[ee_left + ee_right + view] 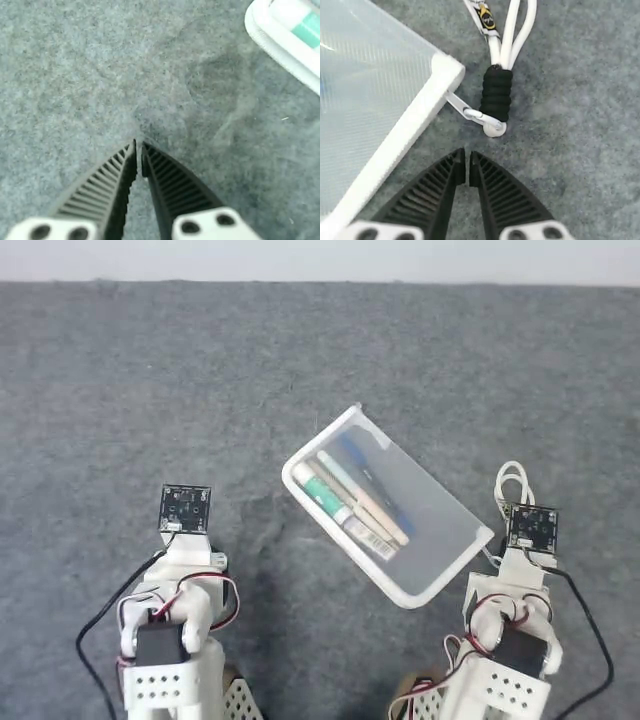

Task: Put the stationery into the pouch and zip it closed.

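One pouch (445, 540) holding stationery (350, 502), left claw (138, 146) closed, right claw (467, 153) closed.

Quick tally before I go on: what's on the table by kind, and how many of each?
Pouch: 1
Pens and markers inside it: at least 3, overlapping
Zip-pull cord: 1
Tools: 2, left tool and right tool
Total: at least 7

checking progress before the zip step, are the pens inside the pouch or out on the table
Inside. The pens lie within the pouch, seen through its translucent wall, inside its white edge.
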